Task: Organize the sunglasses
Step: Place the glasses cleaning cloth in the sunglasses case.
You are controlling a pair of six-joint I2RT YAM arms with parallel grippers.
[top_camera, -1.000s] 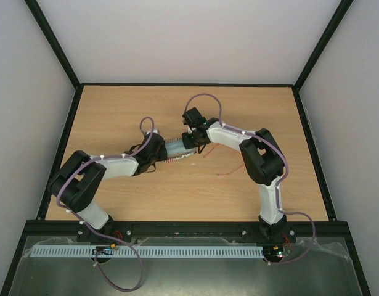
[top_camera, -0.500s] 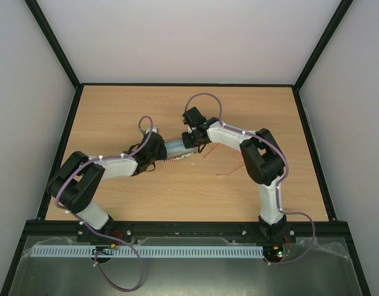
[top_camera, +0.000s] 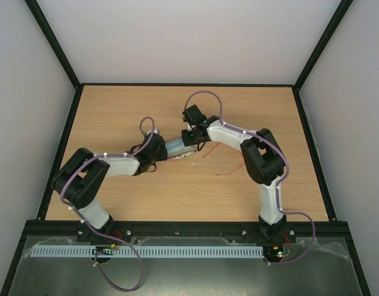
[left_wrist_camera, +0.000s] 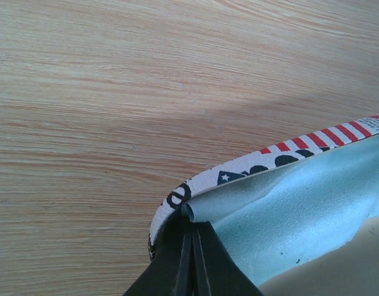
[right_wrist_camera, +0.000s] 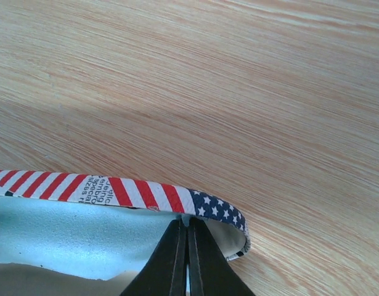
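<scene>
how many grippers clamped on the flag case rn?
2. The left gripper is shut on the rim of the flag-print case at its left end in the top view; the right gripper is shut on the rim at the opposite end. Neither is hidden.

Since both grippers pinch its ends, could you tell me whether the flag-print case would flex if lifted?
The flag-print case looks thin-walled, so it probably flexes. Its rim holds a smooth curve at the left gripper and right gripper, suggesting it won't flop.
</scene>
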